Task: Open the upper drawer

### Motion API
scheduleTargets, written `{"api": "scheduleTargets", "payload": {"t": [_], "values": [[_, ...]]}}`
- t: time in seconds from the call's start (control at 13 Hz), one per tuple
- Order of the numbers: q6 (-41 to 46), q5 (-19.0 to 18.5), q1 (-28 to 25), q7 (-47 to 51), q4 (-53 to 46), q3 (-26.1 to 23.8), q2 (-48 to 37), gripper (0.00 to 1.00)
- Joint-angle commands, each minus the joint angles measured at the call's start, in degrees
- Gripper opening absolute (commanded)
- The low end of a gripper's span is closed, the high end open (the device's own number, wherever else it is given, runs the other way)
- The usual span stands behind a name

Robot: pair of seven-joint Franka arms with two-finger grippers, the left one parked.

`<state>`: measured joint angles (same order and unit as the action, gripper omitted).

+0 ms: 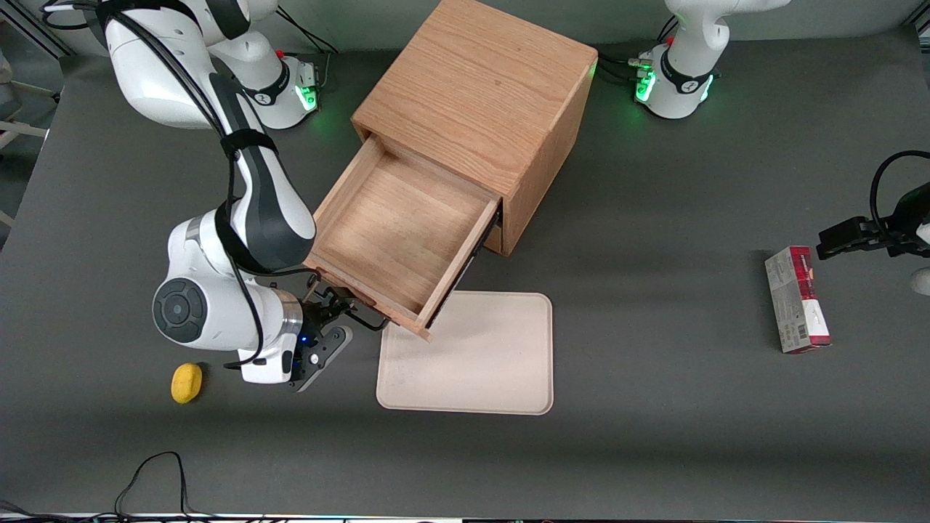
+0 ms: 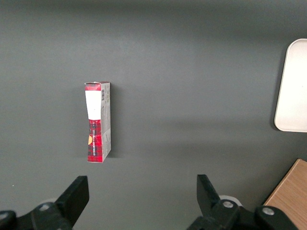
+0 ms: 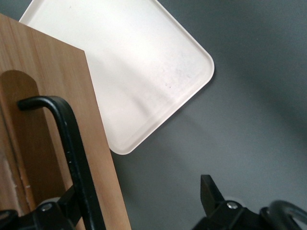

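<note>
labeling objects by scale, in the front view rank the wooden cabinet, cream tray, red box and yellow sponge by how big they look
1. wooden cabinet
2. cream tray
3. red box
4. yellow sponge

The cabinet's top sits nearer the camera, which enlarges it somewhat. The tool is at the upper drawer handle.

One cabinet (image 1: pixel 479 94). One drawer (image 1: pixel 396 232) showing, pulled out; one black handle (image 3: pixel 72 143). One cream tray (image 1: pixel 472 356). One red box (image 1: pixel 797 299). One yellow sponge (image 1: pixel 186 382). One gripper (image 1: pixel 327 319) at handle, jaws spread either side of bar.
</note>
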<state>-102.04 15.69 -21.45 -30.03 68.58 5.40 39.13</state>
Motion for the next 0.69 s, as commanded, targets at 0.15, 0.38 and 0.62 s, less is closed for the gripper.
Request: {"api": "scheduleTargets", "payload": {"t": [0.15, 0.38, 0.62], "values": [[-0.9, 1.1, 1.1, -1.1, -2.8, -0.1, 0.6, 1.0], [2.4, 1.0, 1.1, -0.8, -4.7, -0.1, -0.2, 1.0], [5.4, 0.9, 1.1, -0.7, -7.6, 0.1, -0.2, 1.0]]}}
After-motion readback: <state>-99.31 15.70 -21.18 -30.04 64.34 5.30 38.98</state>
